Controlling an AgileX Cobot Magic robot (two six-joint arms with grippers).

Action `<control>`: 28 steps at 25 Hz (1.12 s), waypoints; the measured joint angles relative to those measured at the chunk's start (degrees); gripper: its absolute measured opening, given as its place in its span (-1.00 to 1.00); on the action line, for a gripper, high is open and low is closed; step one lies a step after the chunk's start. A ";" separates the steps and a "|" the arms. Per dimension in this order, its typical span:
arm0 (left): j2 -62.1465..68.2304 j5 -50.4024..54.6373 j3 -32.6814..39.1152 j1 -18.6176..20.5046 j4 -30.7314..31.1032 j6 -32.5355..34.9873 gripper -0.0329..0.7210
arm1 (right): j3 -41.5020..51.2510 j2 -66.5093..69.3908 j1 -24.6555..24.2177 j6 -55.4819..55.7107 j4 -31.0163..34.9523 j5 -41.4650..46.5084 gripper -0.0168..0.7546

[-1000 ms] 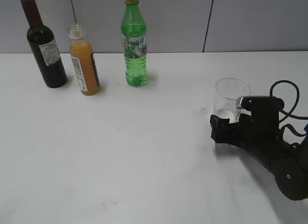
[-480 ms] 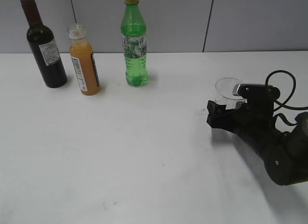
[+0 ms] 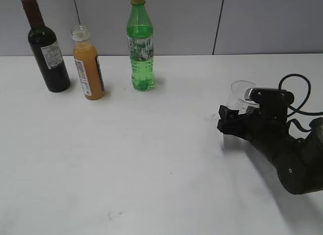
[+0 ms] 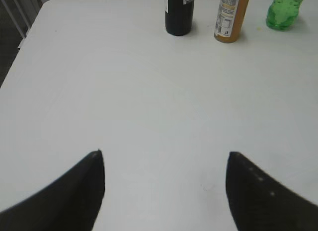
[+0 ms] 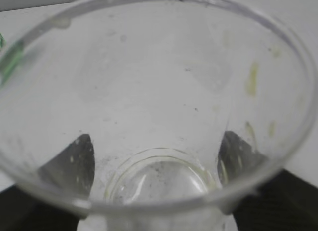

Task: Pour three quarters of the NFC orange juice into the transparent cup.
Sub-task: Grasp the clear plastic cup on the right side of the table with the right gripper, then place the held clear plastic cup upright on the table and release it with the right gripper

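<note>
The NFC orange juice (image 3: 89, 68) stands capless at the back left of the table; its lower part also shows in the left wrist view (image 4: 229, 17). The transparent cup (image 3: 242, 92) stands at the right, empty. My right gripper (image 3: 233, 111) has a finger on each side of the cup's lower part and is just starting to close on it. In the right wrist view the cup (image 5: 149, 67) fills the frame, and both fingers of the right gripper (image 5: 155, 164) show through its walls. My left gripper (image 4: 164, 164) is open and empty above bare table, far from the bottles. It is out of the exterior view.
A dark wine bottle with a red top (image 3: 46, 50) stands left of the juice and a tall green bottle with a yellow cap (image 3: 141, 45) to its right. A grey wall runs behind them. The white table (image 3: 151, 159) spreads across the middle.
My right gripper moved forward around the cup a second ago. Since half a second ago the cup has shifted slightly right between the fingers while the arm stayed almost still.
</note>
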 joint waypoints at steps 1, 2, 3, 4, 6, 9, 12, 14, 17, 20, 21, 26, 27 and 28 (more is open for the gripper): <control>0.00 0.00 0.00 0.00 0.00 0.00 0.64 | 0.00 0.05 0.00 0.00 0.00 0.00 0.56; 0.00 0.00 0.00 0.00 0.00 0.00 0.64 | 0.00 0.05 0.00 0.00 0.00 0.00 0.54; 0.00 0.00 0.00 0.00 0.00 0.00 0.64 | 0.00 0.05 0.00 0.00 0.00 0.00 0.52; 0.00 0.00 0.00 0.00 0.00 0.00 0.64 | 0.00 0.05 0.00 0.00 -0.11 0.00 0.50; 0.00 0.00 0.00 0.00 0.00 0.00 0.64 | 0.00 0.05 0.00 0.00 -0.81 0.00 0.48; 0.00 0.00 0.00 0.00 0.00 0.00 0.64 | 0.12 -0.03 0.00 -0.52 -2.42 0.00 0.46; 0.00 0.00 0.00 0.00 0.00 0.00 0.64 | 1.28 -1.43 0.00 -0.87 -3.55 0.05 0.45; 0.00 0.00 0.00 0.00 0.00 0.00 0.64 | 2.36 -2.97 0.00 -0.91 -5.77 0.05 0.45; 0.00 0.00 0.00 0.00 0.00 0.00 0.64 | 3.61 -4.29 0.00 -2.07 -13.37 0.05 0.45; 0.00 0.00 0.00 0.00 0.00 0.00 0.64 | 3.81 -4.40 0.00 -6.07 -26.14 0.05 0.45; 0.00 0.00 0.00 0.00 0.00 0.00 0.64 | 3.81 -4.40 0.00 -7.26 -30.77 0.05 0.45; 0.00 0.00 0.00 0.00 0.00 0.00 0.64 | 3.55 -4.40 0.00 -9.21 -44.26 0.05 0.45; 0.00 0.00 0.00 0.00 0.00 0.00 0.64 | 3.35 -4.40 0.00 -9.26 -45.55 0.05 0.45; 0.00 0.00 0.00 0.00 0.00 0.00 0.64 | 3.13 -4.40 0.00 -9.34 -46.95 0.05 0.45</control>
